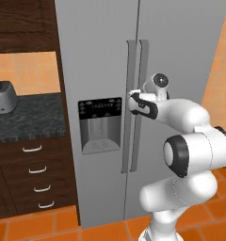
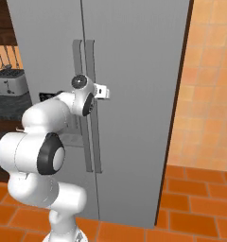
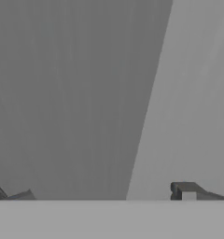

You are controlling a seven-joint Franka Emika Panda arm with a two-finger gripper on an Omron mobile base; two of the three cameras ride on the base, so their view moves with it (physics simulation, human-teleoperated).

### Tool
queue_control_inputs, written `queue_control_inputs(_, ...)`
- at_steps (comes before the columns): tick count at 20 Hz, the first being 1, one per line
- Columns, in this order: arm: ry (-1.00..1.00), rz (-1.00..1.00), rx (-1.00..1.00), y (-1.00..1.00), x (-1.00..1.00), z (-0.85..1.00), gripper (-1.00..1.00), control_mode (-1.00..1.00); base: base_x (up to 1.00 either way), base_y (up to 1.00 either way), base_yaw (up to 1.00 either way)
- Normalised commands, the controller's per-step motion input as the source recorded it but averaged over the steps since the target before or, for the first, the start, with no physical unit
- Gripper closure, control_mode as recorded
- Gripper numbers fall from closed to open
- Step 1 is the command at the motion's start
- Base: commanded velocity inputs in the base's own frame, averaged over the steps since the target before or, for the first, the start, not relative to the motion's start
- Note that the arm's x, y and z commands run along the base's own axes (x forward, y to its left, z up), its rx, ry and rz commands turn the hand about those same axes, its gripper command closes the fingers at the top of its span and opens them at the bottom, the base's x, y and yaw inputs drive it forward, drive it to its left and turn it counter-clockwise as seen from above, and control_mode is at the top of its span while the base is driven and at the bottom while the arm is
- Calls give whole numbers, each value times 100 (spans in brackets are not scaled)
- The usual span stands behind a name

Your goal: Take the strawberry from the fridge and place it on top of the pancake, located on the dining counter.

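The grey two-door fridge [image 1: 100, 56] [image 2: 134, 71] stands shut, with its black dispenser [image 1: 100, 124] in the left door. My gripper [image 1: 133, 97] [image 2: 105, 92] is up against the pair of long vertical handles [image 1: 130, 66] at the seam between the doors, at mid height. In the hand view my gripper [image 3: 100, 195] is open, its fingertips [image 3: 186, 191] far apart, and grey fridge surface [image 3: 86, 93] lies very close ahead. Whether the fingers straddle a handle I cannot tell. The strawberry is hidden behind the doors. The pancake and the dining counter are out of view.
Left of the fridge is a black-topped dark-wood cabinet [image 1: 30, 117] with several drawers [image 1: 37, 169] and a silver toaster [image 1: 3, 96] [image 2: 9, 82]. An orange tiled wall [image 2: 210, 94] flanks the fridge on the right. The floor [image 2: 196, 208] is orange tile.
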Motion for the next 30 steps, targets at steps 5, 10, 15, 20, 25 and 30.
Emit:
queue_control_inputs(5,-12,-1,0,-1,48,-17,100,-100,0,0,0)
queue_control_inputs(10,-5,0,0,-8,13,-17,100,-100,0,0,0)
queue_control_inputs(15,8,0,0,-14,-38,-28,100,-100,0,0,0)
queue_control_inputs(20,11,0,2,-66,-97,-30,100,-100,0,0,0)
queue_control_inputs(25,11,-3,11,-99,-100,-7,100,-100,0,0,0)
queue_control_inputs(30,12,-15,19,-100,-98,0,100,-100,0,0,0)
